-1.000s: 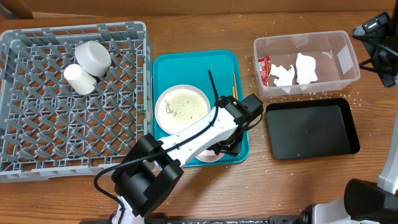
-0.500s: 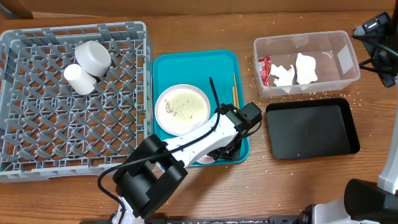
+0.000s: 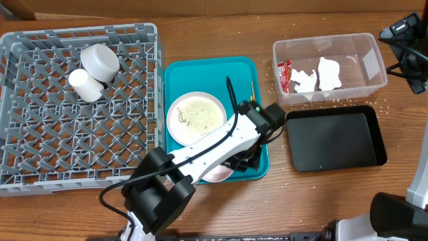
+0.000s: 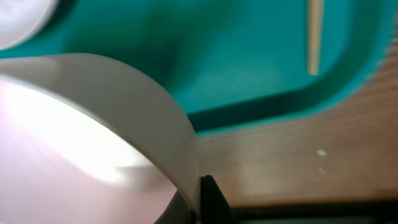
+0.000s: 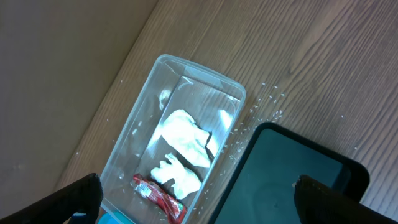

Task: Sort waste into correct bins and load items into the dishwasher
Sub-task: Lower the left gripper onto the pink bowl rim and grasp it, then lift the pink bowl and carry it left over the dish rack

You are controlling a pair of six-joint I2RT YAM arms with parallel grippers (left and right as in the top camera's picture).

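Wooden table under everything. At left, largest item: grey dish rack, lattice floor, low walls. Just right of it, centre: teal serving tray. Left arm reaching from the near edge diagonally over the near right part of that tray. Right of the teal tray, near side: black tray. Just beyond its far edge: clear tub; contact between the two impossible to judge. Large round plate flat on the left half of the teal tray, dusted with pale rice grains. Left gripper low at the tray's near right corner, pinching the small bowl by its rim; wrist view shows one dark finger pressed against the outside of the wall, partner finger hidden. From overhead, only a sliver of the bowl visible under the arm at the tray's near edge. Right gripper at far right, beside the tub's far right corner, fingers spread wide, holding nothing. Two cups in the far middle part of the rack: larger cup and smaller cup, touching as seen from above. Crumpled napkins inside the tub, mid-floor. Red-and-white wrapper inside the tub against its left wall. Chopsticks lying on the right side of the teal tray, beyond the gripper. More loose grains scattered on the table around the tub.
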